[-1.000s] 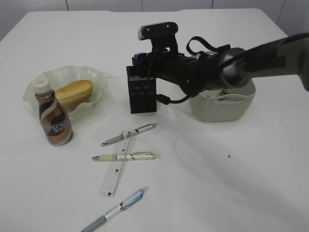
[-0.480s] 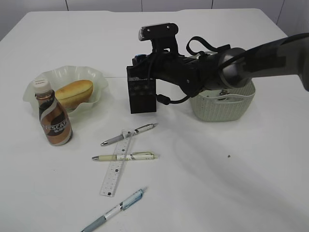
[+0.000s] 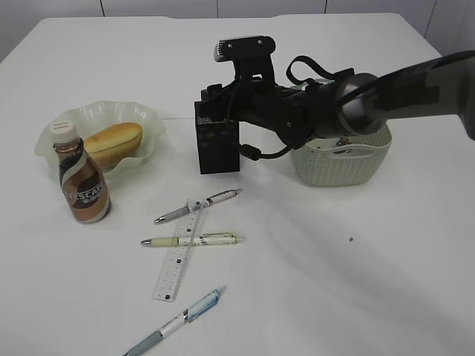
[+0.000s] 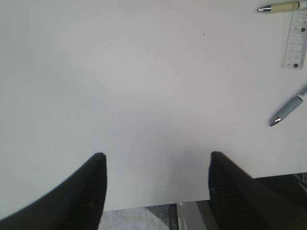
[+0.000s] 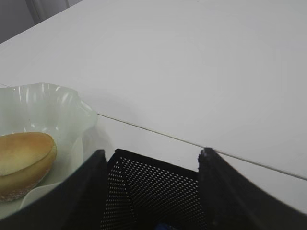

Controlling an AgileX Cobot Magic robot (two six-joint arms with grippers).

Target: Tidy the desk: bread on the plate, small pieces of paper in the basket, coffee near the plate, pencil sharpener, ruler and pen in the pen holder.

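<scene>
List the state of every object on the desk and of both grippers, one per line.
bread: on the plate
coffee bottle: upright, capped, beside the plate
pen holder: upright, right gripper above it
three pens: lying loose
ruler: flat under two pens
basket: upright
left gripper: open, empty
right gripper: open

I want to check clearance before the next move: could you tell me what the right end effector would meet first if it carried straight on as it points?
Most likely the bare white table top beyond the black mesh pen holder; depth is uncertain.
</scene>
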